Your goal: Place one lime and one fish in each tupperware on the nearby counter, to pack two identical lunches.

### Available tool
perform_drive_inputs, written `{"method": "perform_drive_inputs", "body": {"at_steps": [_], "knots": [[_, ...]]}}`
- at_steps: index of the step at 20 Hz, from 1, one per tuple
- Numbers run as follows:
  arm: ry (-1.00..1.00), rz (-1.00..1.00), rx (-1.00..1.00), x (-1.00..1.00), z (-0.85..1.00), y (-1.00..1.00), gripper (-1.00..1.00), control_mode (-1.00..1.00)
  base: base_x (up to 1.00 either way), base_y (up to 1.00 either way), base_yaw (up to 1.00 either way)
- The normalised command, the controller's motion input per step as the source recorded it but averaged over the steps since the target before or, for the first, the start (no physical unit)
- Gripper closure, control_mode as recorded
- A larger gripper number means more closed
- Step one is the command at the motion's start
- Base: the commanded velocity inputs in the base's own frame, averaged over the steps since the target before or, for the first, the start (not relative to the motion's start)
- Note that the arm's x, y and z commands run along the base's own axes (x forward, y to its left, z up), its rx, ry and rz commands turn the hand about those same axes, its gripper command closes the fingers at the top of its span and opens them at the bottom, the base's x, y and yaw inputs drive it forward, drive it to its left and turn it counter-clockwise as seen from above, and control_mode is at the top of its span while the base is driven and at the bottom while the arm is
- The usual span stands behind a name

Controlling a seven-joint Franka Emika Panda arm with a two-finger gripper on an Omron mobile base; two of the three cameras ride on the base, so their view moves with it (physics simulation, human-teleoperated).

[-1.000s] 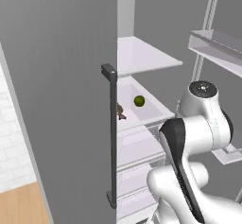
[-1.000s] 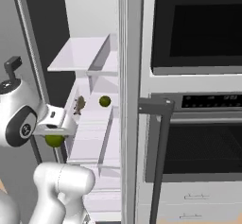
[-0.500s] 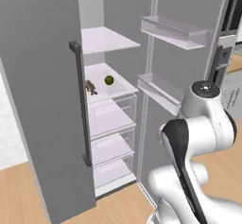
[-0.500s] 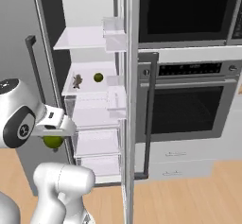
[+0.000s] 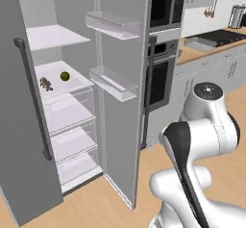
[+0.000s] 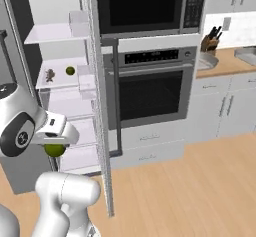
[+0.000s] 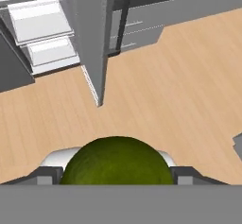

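My gripper (image 7: 117, 173) is shut on a dark yellow-green lime (image 7: 117, 162), which bulges between the two fingertips. The same held lime (image 6: 54, 150) hangs under my hand beside the arm, over the wood floor. A second lime (image 5: 65, 76) (image 6: 70, 71) lies on a middle shelf of the open fridge. A small grey-brown fish (image 5: 45, 83) (image 6: 49, 74) lies just left of it. A light-grey tupperware (image 5: 197, 43) (image 6: 246, 55) sits far right on the tan counter (image 5: 192, 55) (image 6: 221, 67).
The open fridge door (image 5: 120, 102) (image 6: 97, 106) with its door bins juts toward me. A wall oven (image 6: 150, 93) with a microwave (image 6: 145, 6) above stands right of the fridge. A knife block (image 6: 210, 41) is on the counter. Open wood floor (image 7: 165, 90) lies ahead.
The whole picture has shifted: the base has backed away from the fridge and turned right, bringing the oven and counter into view. The lime stays in the gripper.
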Motion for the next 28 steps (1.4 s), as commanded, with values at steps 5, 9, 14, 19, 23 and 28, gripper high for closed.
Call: {"method": "perform_drive_inputs", "body": {"at_steps": [5, 9, 14, 19, 23, 28], "knots": [[0.00, 0.00, 0.00, 0.00, 0.00, 0.00, 1.00, 1.00, 0.18, -0.88, -0.27], [0.00, 0.00, 0.00, 0.00, 0.00, 0.00, 1.00, 1.00, 0.38, -0.89, -0.42], [0.00, 0.00, 0.00, 0.00, 0.00, 0.00, 1.00, 1.00, 0.44, -0.66, -0.34], [0.00, 0.00, 0.00, 0.00, 0.00, 0.00, 1.00, 1.00, 0.84, -0.14, -0.11], [0.00, 0.00, 0.00, 0.00, 0.00, 0.00, 1.00, 1.00, 0.80, -0.11, -0.10], [0.00, 0.00, 0.00, 0.00, 0.00, 0.00, 1.00, 1.00, 0.89, -0.15, -0.11]]}}
